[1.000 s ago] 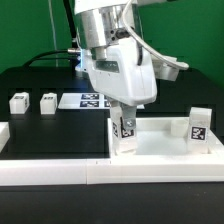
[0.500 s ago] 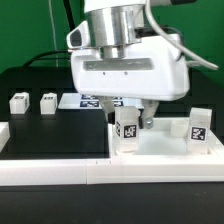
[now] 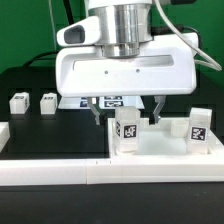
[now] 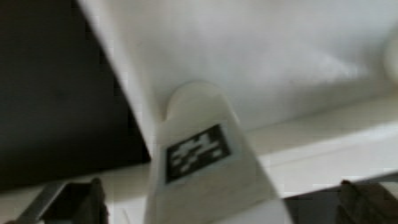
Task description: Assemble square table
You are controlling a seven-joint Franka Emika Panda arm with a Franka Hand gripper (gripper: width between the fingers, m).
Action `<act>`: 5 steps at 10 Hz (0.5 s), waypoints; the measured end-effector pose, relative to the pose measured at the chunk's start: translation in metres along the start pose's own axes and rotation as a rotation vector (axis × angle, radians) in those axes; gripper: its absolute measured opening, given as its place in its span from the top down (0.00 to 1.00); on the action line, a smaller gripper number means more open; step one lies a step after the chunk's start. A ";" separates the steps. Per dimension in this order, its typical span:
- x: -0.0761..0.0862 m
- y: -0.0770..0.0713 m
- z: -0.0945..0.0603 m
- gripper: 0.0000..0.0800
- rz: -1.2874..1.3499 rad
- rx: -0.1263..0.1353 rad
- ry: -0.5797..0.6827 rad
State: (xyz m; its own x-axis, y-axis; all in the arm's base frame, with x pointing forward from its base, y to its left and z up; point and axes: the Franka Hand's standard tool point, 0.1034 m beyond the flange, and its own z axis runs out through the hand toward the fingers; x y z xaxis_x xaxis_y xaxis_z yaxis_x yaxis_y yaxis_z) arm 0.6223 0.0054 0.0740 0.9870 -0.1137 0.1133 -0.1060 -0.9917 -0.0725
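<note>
The white square table top (image 3: 165, 146) lies at the exterior view's right, and it fills much of the wrist view as a pale surface (image 4: 267, 60). Two tagged legs stand upright on it, one at its near left corner (image 3: 128, 132) and one at its right side (image 3: 197, 125). My gripper (image 3: 127, 112) hangs just above the left leg, open wide, one fingertip (image 3: 97, 110) on either side and clear of it. In the wrist view that leg (image 4: 205, 150) stands between my spread gripper (image 4: 217, 205). Two more legs (image 3: 18, 101) (image 3: 47, 101) lie loose at the left.
The marker board (image 3: 80, 100) lies on the black table behind my gripper, partly hidden by it. A long white rail (image 3: 60, 170) runs along the front edge, and a short white piece (image 3: 3, 135) sits at the far left.
My jaws have opened from around the left leg and let it go. The hand has turned broadside to the camera. The leg stays upright on the top.
</note>
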 end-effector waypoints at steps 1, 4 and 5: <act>-0.002 -0.001 0.000 0.19 -0.176 -0.007 -0.025; -0.002 -0.001 0.001 0.20 -0.127 -0.006 -0.025; -0.002 -0.001 0.001 0.44 -0.109 -0.005 -0.025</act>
State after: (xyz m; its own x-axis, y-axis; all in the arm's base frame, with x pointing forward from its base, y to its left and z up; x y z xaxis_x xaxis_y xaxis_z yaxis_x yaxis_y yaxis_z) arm 0.6204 0.0069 0.0727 0.9954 -0.0041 0.0959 0.0013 -0.9984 -0.0562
